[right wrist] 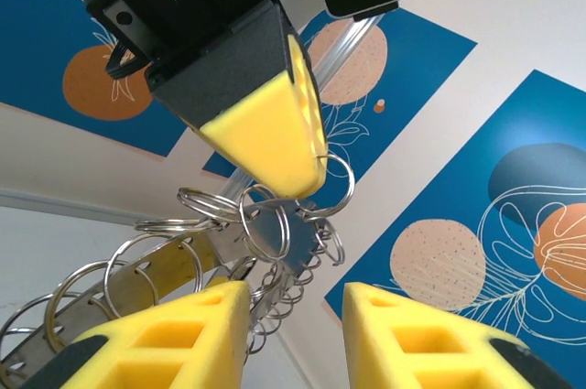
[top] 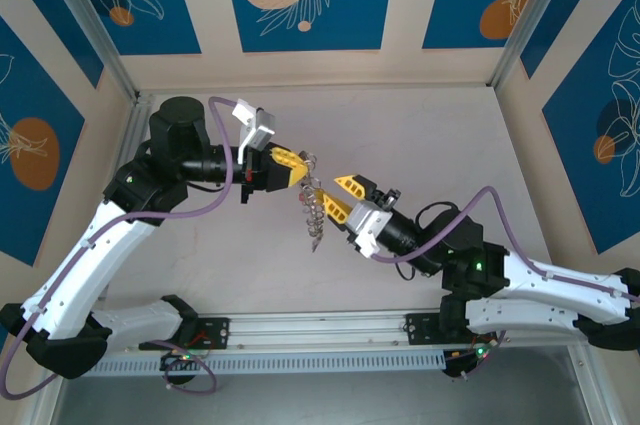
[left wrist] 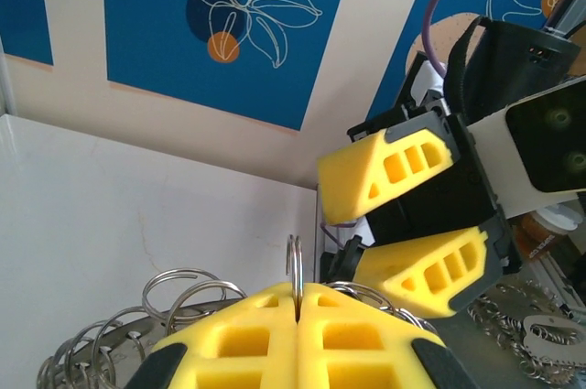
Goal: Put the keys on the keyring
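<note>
Hanging from the left jaws: the keyring [right wrist: 174,265], a flat grey metal band with wire loops all along its rim. The left jaws are clenched on one thin loop [left wrist: 295,268], pinched edge-on between their yellow fingers [left wrist: 247,339]. The rest of the ring dangles below the left jaws. It looks to be off the surface [top: 420,135], though I can't be sure the bottom end isn't touching.

Handling, my read:
- Stiff metal, light, slick and thin, so it won't deform but it will slip.
- A one-loop pinch is a pivot, so the band can swing and twist under the left jaws at any nudge.
- The loops are springy wire, a poor thing to grab and easy to snag.
- Better hold: across the flat faces of the band, close below the left jaws, clear of the loop being loaded.

The right jaws sit just beside the left jaws, facing them. Their fingers [right wrist: 220,339] are parted with nothing between them, and the nearest loops sit just off the fingertips.

Can't tell whether any key is on the ring.
</note>
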`<action>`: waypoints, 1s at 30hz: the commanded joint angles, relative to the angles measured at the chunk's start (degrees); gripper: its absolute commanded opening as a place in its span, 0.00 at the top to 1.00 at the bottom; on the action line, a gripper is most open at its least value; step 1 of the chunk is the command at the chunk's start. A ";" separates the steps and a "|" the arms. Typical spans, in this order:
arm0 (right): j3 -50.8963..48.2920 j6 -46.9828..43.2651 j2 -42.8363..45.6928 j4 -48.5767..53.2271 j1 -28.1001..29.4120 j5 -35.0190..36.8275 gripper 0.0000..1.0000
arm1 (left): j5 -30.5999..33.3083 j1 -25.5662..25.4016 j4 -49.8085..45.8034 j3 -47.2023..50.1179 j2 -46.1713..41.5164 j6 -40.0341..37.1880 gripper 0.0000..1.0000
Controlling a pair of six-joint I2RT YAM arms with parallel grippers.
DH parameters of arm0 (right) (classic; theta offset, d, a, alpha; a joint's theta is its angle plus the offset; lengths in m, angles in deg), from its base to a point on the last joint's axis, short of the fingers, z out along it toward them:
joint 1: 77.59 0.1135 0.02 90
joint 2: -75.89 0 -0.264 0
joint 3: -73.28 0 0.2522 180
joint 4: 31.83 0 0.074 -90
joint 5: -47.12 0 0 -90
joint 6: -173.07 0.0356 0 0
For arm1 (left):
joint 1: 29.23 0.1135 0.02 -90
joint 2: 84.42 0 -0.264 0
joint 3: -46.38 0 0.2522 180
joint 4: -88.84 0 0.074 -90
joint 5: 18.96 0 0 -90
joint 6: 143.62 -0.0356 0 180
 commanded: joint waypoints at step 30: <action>3.13 -1.69 -4.56 -6.02 -0.43 -6.28 0.67 | -2.86 1.09 4.04 -0.36 -0.02 2.15 1.00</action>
